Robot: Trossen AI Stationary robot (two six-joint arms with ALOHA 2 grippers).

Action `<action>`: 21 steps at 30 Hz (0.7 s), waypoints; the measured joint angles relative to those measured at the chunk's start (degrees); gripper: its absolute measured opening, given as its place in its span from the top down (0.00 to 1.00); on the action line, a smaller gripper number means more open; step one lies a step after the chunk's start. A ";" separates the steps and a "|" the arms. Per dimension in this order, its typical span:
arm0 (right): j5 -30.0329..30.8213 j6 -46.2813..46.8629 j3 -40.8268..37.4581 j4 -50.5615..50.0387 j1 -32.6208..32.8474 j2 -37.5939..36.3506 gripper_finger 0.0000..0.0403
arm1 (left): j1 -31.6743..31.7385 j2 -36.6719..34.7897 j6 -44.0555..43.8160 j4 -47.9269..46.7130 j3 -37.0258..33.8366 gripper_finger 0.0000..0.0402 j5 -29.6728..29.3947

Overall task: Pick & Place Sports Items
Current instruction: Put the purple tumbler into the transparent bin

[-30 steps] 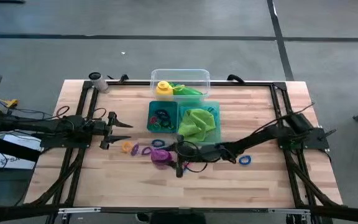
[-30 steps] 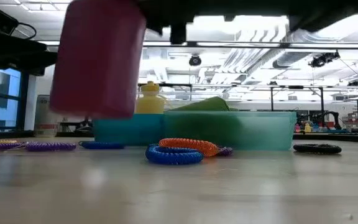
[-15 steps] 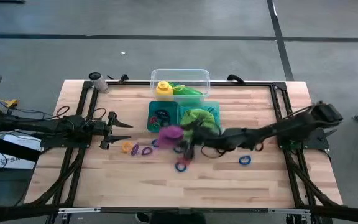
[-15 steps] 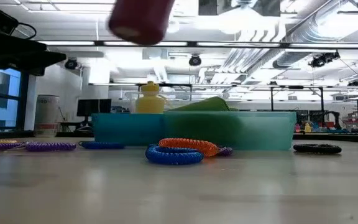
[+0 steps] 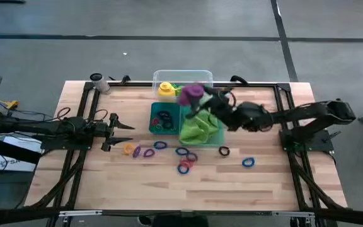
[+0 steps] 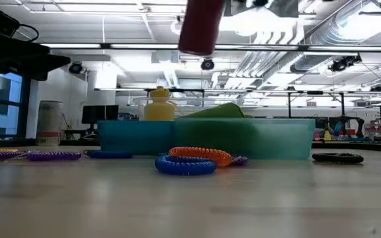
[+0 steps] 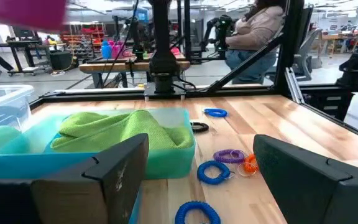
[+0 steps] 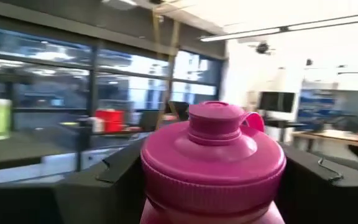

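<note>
The right arm is being extended from the desk's right side toward its far middle, wrist raised well above the surface. The right hand [image 5: 200, 96] is being kept closed on the purple bottle [image 5: 190, 94], one finger [image 8: 98, 180] seen at each side of it. The left arm is being held low at the left side, its left hand [image 5: 126, 127] opened wide.

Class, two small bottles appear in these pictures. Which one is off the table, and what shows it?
The purple bottle: the right tool holds it in the air above the teal tray. The yellow bottle stands inside the clear tub.
</note>
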 joint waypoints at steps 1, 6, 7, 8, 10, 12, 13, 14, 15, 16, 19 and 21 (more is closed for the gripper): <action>-0.61 0.04 0.00 0.03 -1.58 0.00 0.51 | -0.02 0.02 0.00 -0.02 -0.02 0.41 0.00; -1.54 0.35 0.00 -0.08 -9.41 0.02 0.51 | 0.00 0.01 0.00 -0.01 -0.02 0.41 0.00; -1.45 0.39 0.00 -0.33 -10.88 0.02 0.51 | -0.01 0.02 0.00 -0.01 -0.01 0.41 -0.02; -1.40 0.65 0.00 -0.68 -12.30 0.02 0.51 | -0.02 0.00 -0.02 -0.02 -0.02 0.41 -0.02; -1.32 2.38 0.00 -1.94 -15.13 0.02 0.51 | -0.01 0.01 -0.01 -0.01 0.00 0.41 0.00; -1.45 5.64 0.00 -3.74 -17.81 0.02 0.51 | -0.02 0.00 0.00 0.00 0.00 0.41 -0.02; -1.82 7.58 0.00 -4.89 -19.08 0.02 0.51 | 0.00 0.02 0.00 0.00 0.00 0.41 -0.02; -2.68 9.61 0.00 -6.33 -20.36 0.02 0.51 | 0.00 0.00 0.00 -0.01 -0.01 0.41 0.00; -4.31 11.77 0.00 -7.86 -21.65 0.02 0.51 | 0.00 0.01 -0.01 -0.01 -0.01 0.41 -0.01; -6.37 13.99 0.00 -9.62 -22.93 0.02 0.51 | 0.00 0.02 0.00 -0.02 0.00 0.41 -0.02; -13.74 20.72 0.00 -14.72 -26.58 0.02 0.51 | 0.00 0.02 0.00 -0.01 -0.01 0.41 -0.01; -17.77 24.43 0.00 -17.21 -28.71 0.18 0.51 | 0.00 0.00 0.00 -0.02 -0.02 0.41 -0.02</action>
